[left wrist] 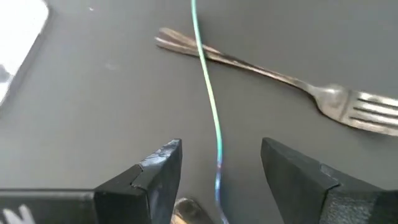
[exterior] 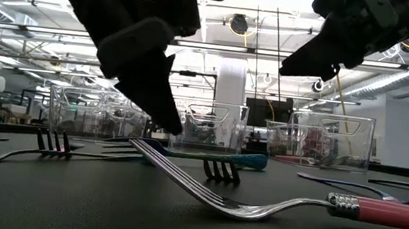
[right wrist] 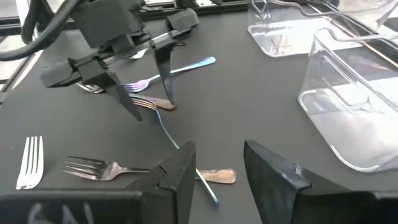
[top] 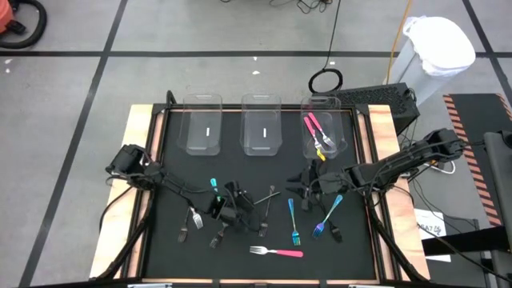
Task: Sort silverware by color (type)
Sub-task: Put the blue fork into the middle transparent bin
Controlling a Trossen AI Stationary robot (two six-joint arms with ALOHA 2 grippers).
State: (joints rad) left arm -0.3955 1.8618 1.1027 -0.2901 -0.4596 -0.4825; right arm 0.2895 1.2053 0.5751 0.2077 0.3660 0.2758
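Note:
Forks lie scattered on the black mat point(top: 172, 256). My left gripper point(left wrist: 221, 168) is open and points down over the mat's middle point(top: 242, 212). Its fingers stand on either side of a thin iridescent blue fork point(left wrist: 208, 93), without touching it that I can see. That fork's handle point(right wrist: 165, 134) lies across the handle of a silver fork point(left wrist: 280, 78). My right gripper point(right wrist: 214, 168) hangs open above the mat, right of centre point(top: 298, 186), with nothing between its fingers. Two pink forks point(top: 316, 132) lie in the right clear bin point(top: 340, 108).
Three clear bins point(top: 260, 128) stand in a row at the mat's far side. More forks lie near: a teal one point(top: 214, 186), two blue ones point(top: 293, 220) point(top: 326, 218), a pink one point(top: 276, 252) and dark ones point(top: 192, 224). Wooden rails point(top: 140, 128) edge the mat.

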